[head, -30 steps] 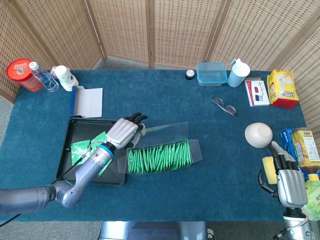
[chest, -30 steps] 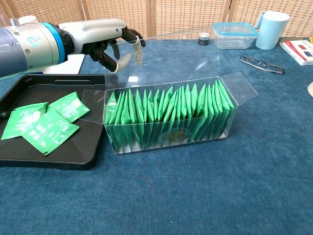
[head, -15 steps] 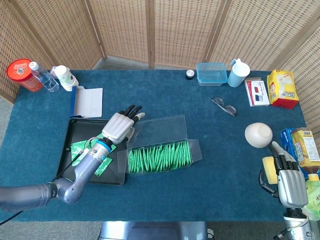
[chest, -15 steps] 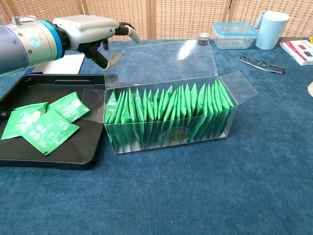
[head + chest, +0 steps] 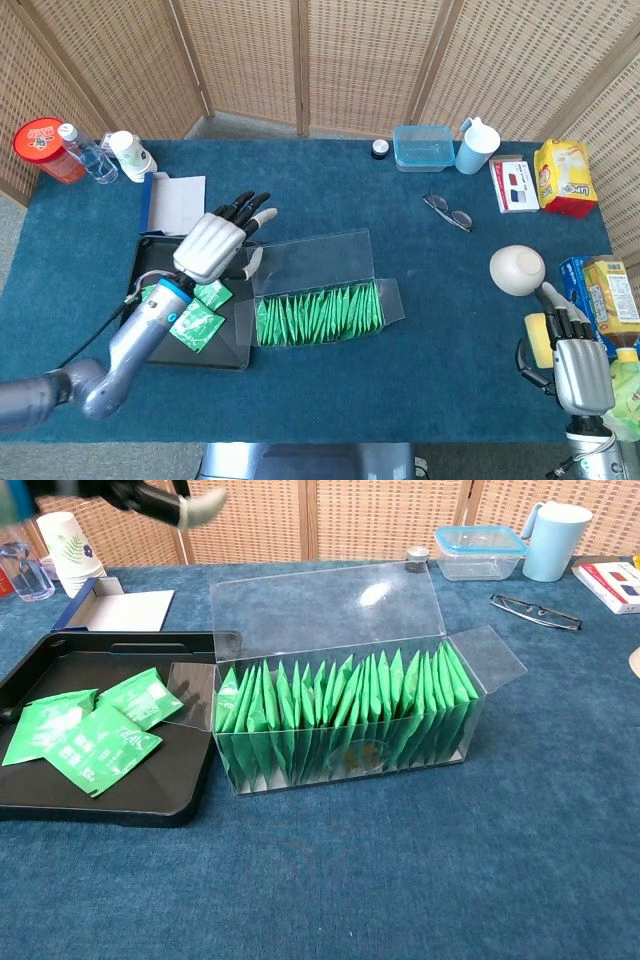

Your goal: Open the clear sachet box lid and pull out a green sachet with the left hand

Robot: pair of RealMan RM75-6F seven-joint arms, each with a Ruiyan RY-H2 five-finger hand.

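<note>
- The left hand [image 5: 213, 243] hovered over the upper right corner of the black tray [image 5: 148, 248], fingers [image 5: 243, 208] spread and holding nothing; in the chest view only its fingertips [image 5: 196, 504] showed at the top edge.
- The clear box [image 5: 318, 290] stood just right of the left hand on the blue desk [image 5: 420, 340], touching the tray's right side.
- The lid [image 5: 325, 605] stood open, tilted back away from the robot, and apart from the hand; the end flaps [image 5: 488, 657] were folded outward.
- A row of green sachets [image 5: 340, 720] stood upright and packed inside the box, below and right of the left hand; none was in the hand.
- Loose green sachets [image 5: 85, 735] lay flat in the tray, under and behind the left wrist in the head view.
- A white pad with a blue edge [image 5: 176, 203] lay just beyond the left hand, past the tray's far rim.
- The right hand [image 5: 578, 368] hovered over the desk's near right edge, well apart from the box, fingers straight and close together, grasping nothing.
- A yellow sponge [image 5: 538, 337] sat just left of the right hand; whether they touched could not be told.
- A white bowl [image 5: 517, 269] lay upside down beyond the right hand, with a pair of glasses [image 5: 447, 212] further off.
</note>
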